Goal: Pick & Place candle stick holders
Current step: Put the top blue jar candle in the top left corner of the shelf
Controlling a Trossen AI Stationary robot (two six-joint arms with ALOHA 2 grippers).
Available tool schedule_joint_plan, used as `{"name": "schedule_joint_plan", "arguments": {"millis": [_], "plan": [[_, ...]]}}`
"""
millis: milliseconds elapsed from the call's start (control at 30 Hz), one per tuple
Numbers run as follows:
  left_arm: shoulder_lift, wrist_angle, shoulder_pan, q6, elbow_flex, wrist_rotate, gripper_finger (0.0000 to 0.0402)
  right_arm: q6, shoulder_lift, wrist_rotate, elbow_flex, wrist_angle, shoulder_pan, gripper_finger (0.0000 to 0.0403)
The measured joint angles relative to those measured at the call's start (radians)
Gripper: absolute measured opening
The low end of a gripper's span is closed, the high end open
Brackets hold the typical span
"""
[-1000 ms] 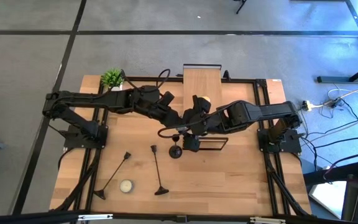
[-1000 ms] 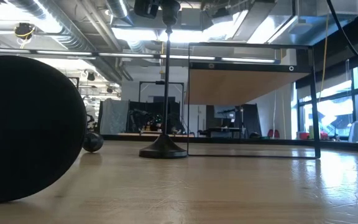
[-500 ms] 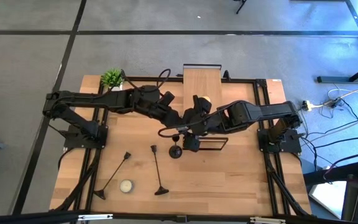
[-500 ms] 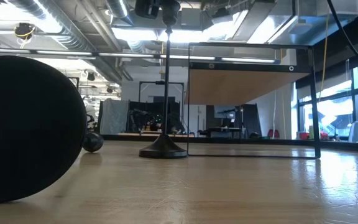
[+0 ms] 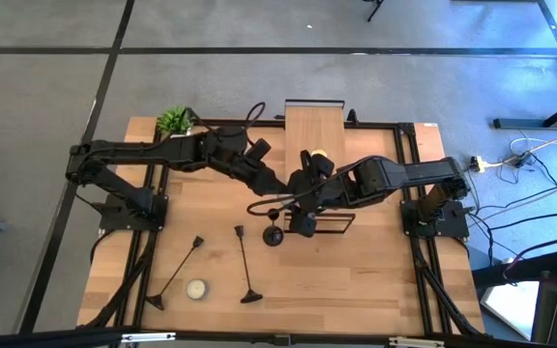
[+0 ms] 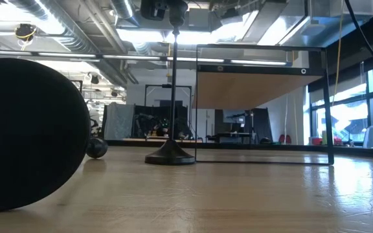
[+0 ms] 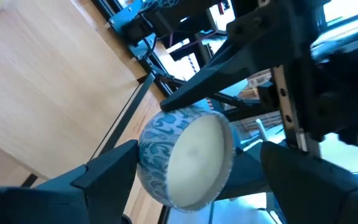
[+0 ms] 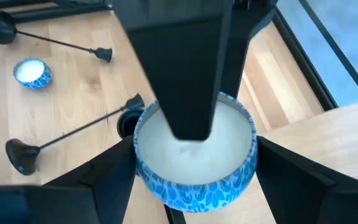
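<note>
- Upper left of the table (image 5: 375, 280): a small green plant (image 5: 174, 120), well apart from the work.
- Lower left, high view: two tall candle stick holders were found lying flat on the wood, the outer lying holder (image 5: 177, 272) slanted, the inner lying holder (image 5: 245, 263) nearly straight up the frame. A loose candle (image 5: 196, 288) was noted between their bases.
- Low view, far left: a large black round shape (image 6: 24, 136), close to the lens; it could not be identified with certainty.
- Centre: the third holder, the upright holder (image 6: 173, 97), was seen standing on its round base, just left of a black wire frame (image 6: 326, 103).
- Left gripper (image 7: 185, 186): above the table centre, fingers spread wider than the blue-patterned candle (image 7: 188, 155) between them; a gap was visible on one side, so nothing was gripped.
- Right gripper (image 8: 194, 180): met tip to tip with the left one, its fingers pressed against both sides of the same candle.
- That candle was not resting on the upright holder's cup.
</note>
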Motion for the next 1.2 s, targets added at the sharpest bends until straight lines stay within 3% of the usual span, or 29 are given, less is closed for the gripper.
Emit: {"name": "schedule_joint_plan", "arguments": {"millis": [433,733,1200], "plan": [[-0.032,-0.009,0.051,0.031,0.003,0.018,0.0331,0.015,0.000,0.006,0.001,-0.009,-0.003,0.0291],[-0.123,-0.056,0.117,0.082,0.003,-0.011,0.0332,0.107,-0.022,0.013,0.107,-0.022,0.000,0.0291],[-0.180,-0.101,0.089,0.134,0.002,-0.108,0.0332,0.131,-0.157,0.217,0.111,-0.076,0.066,0.0291]]}}
